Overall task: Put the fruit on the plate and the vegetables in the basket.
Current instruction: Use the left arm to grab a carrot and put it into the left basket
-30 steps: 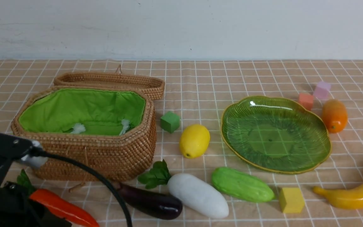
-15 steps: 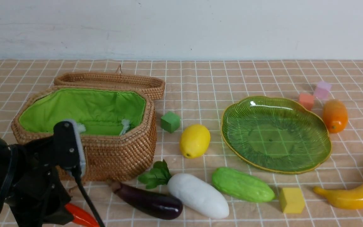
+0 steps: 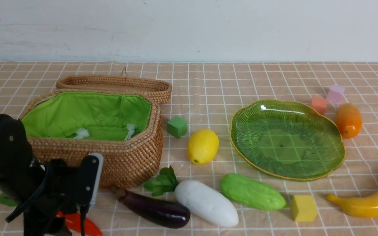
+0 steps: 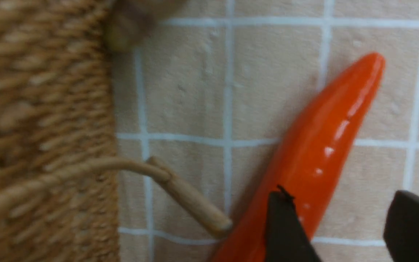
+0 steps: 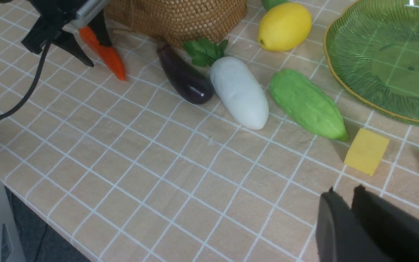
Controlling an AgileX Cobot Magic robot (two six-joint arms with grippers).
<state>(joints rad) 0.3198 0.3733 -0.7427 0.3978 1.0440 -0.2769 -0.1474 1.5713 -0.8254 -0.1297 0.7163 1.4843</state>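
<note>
Where the left gripper [image 4: 340, 198] hangs low over the checked cloth [image 3: 208, 85], its two black fingers [image 4: 286, 225] stand apart with bare cloth showing between them. One finger overlaps the thick part of the carrot [image 4: 315, 145], but nothing is clamped. The carrot is glossy orange-red and tapers to a blunt tip. It lies flat on the cloth just beside the front wall of the basket [image 3: 126, 160], near a wicker loop with a toggle [image 4: 191, 203] that hangs off the weave. A bit of its green leaf [image 3: 3, 199] shows at the left arm's far side in the front view.

The basket is brown, tightly woven and octagonal, lined in bright green cloth, and its lid [image 3: 116, 83] lies open behind it. No vegetable is inside it.

On the cloth to the basket's right lie the dark purple eggplant [image 3: 157, 209], the white radish [image 3: 207, 203] with green leaves, and the bumpy light green cucumber [image 3: 253, 191], side by side in a row. The eggplant and radish nearly touch. The yellow lemon [image 3: 202, 146] sits behind them, between a green cube [image 3: 177, 126] and the plate [image 3: 287, 141].

The plate is translucent green, ribbed and yellow-rimmed, and holds nothing. The orange oval fruit [image 3: 348, 120] stands just beyond its right edge, near a pink cube [image 3: 318, 105] and a lilac cube [image 3: 335, 93]. The curved yellow banana [image 3: 369, 200] lies in front, near a yellow cube [image 3: 304, 208].

The right gripper [image 5: 344, 191] hovers above the cloth near that yellow cube, its jaws drawn together on nothing.
</note>
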